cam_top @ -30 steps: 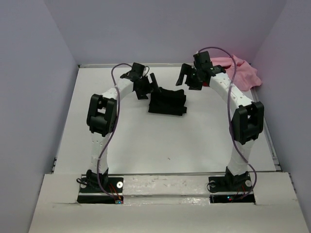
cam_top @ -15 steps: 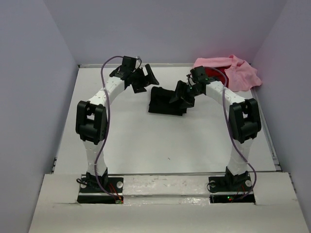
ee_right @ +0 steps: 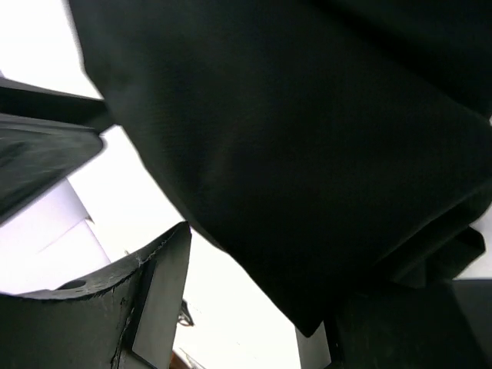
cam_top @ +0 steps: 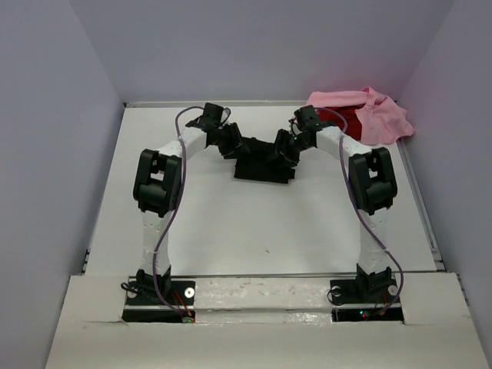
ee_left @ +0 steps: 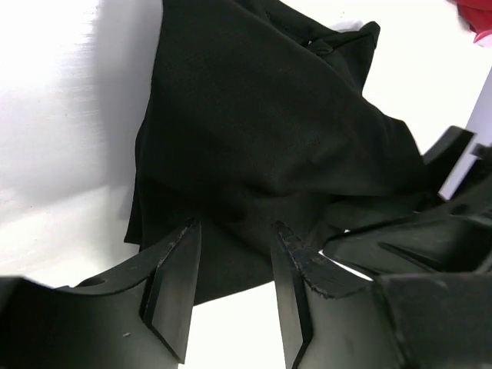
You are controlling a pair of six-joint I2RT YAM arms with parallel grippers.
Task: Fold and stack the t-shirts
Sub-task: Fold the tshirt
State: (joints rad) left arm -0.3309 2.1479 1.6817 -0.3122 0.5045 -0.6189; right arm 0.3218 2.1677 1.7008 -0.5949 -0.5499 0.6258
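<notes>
"Black shirt [cam_top: 265, 167] first, then? Where is it, and which step is this?"

"It lies part-folded on the counter [cam_top: 231, 223], towards the far side and about midway across, between my two arms. I'd call this the grab for the next fold, so the job is early: nothing is stacked yet."

"Start on your left."

"My left claw [ee_left: 235, 227] is down at the shirt's left end. It stands about half wide, fingers astride the cloth's edge with bare counter showing between them. It's around the cloth, not pinching it."

"And the right?"

"My right claw [cam_top: 286, 146] is on the shirt's right end. One finger shows clear of the cloth, but the other is lost under a black fold, so I cannot tell whether it has a grip."

"Beyond that?"

"The red shirt [cam_top: 342, 117] and the pink shirt [cam_top: 384, 119] lie heaped together in the far right corner, well apart from the black one, unfolded."

"What does the next move call for?"

"I'd say both claws need to close on the top layer only. Then they should lift together and level, so the fold lands square. A snagged lower layer would drag the whole shirt."
</notes>
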